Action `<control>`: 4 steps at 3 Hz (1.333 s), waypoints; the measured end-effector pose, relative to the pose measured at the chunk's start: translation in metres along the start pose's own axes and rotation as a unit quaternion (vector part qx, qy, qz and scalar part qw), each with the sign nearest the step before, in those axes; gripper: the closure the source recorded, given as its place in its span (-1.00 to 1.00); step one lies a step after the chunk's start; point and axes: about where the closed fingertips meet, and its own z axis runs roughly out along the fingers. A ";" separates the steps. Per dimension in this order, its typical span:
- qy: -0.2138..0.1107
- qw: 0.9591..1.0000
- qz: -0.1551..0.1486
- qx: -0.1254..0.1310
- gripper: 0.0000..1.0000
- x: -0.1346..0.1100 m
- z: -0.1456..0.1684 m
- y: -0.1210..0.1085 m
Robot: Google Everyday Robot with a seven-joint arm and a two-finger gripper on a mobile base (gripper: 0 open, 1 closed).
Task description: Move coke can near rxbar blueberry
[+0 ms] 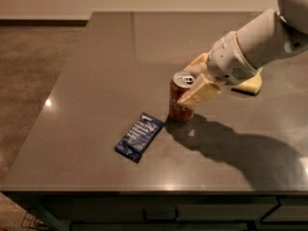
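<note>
**Can Is Standing Just Beside the Bar, Held by the Gripper**

On the gray table [96, 57], the bar [139, 136] is lying flat at the left, toward the near edge. Just to its right, the can [181, 102] is standing upright, very near the bar's far corner but not touching it. I cannot tell if the can's bottom is resting on the table or hanging a tiny bit above it. The gripper [187, 84] is reaching in from the right and squeezing the can near its top. One of its fingers [199, 93] is pressing on the near side and the other on the far side. Farther right, a yellow block [251, 84] is peeking out from behind the arm.

The can is probably acting light and hard, but its thin metal may dent if it is squeezed too much. Its round sides are smooth and likely slippery. The best place to hold it is across the sides, as the gripper is doing. If it is let go while leaning, it may tip and roll.
</note>
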 end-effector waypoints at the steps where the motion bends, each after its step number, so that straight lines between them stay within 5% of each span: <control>1: 0.000 1.000 -0.009 -0.015 1.00 -0.001 0.001 0.010; 4: 0.000 0.999 -0.013 -0.036 -0.28 0.003 0.013 0.022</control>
